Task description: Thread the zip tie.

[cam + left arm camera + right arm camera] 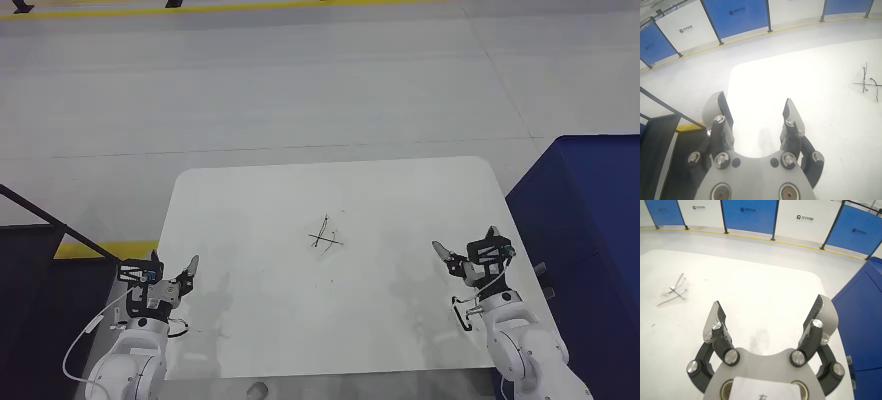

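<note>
Thin dark zip ties [325, 238] lie crossed over one another near the middle of the white table [260, 200]. The left wrist view has the zip ties [866, 83] far off to one side, and the right wrist view has the zip ties [674, 291] pale and flat on the tabletop. My left gripper [172, 268] stands open over the near left corner, nothing between its fingers [726, 108]. Over the near right side my right gripper [467, 243] is open too, and its ribbed pads [813, 311] hold nothing. Both grippers are well apart from the ties.
A blue cabinet [585, 230] stands right beside the table's right edge, close to my right arm. A dark metal frame [40, 215] runs past the left corner. Blue and white barrier panels [749, 213] line the floor behind.
</note>
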